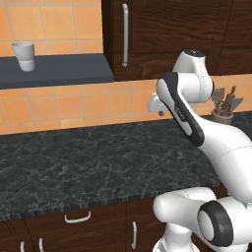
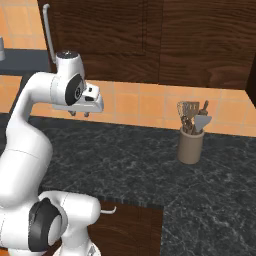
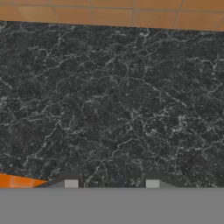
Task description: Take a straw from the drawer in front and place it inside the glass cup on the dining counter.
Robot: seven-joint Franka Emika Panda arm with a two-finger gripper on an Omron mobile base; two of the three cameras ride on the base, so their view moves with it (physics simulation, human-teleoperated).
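Drawer (image 1: 74,221), dark brown wood with a curved silver handle (image 1: 78,217), sits shut just under the front edge of the black speckled counter (image 1: 98,162), nearest to us. Above that counter we see our gripper (image 2: 80,114) hanging from the white arm, well clear of the stone. Its fingers (image 3: 71,183) stand apart with nothing between them, though only their tips show, so the gap is hard to judge. Farther right stands a beige utensil holder (image 2: 190,145). Behind rise orange wall tiles, dark cabinets, and a shelf with a white cup (image 1: 23,56).
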